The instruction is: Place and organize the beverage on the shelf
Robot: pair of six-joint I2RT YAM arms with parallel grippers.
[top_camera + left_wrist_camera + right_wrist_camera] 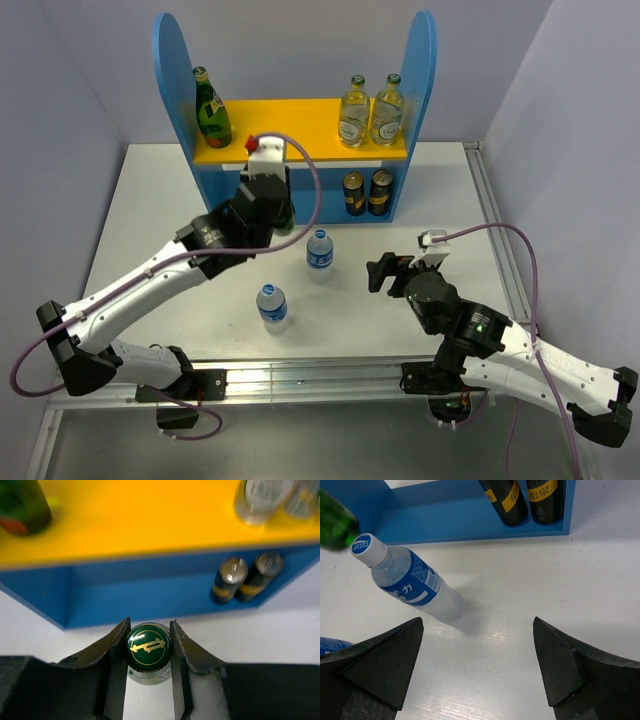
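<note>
**Green glass bottle [148,652] being held before the shelf**

The left gripper [148,635] is clamping this bottle's neck just under the cap, in front of the blue shelf [172,70], which is standing at the far edge of the white table [150,200]. On the yellow upper board, a second green bottle [211,110] is standing at the left and two clear glass bottles [353,112] at the right. Two dark cans [354,193] are sitting below them. Two water bottles [319,250] are standing mid-table. The right gripper [477,625] is hovering toward the right edge, spread wide and holding nothing.
</note>
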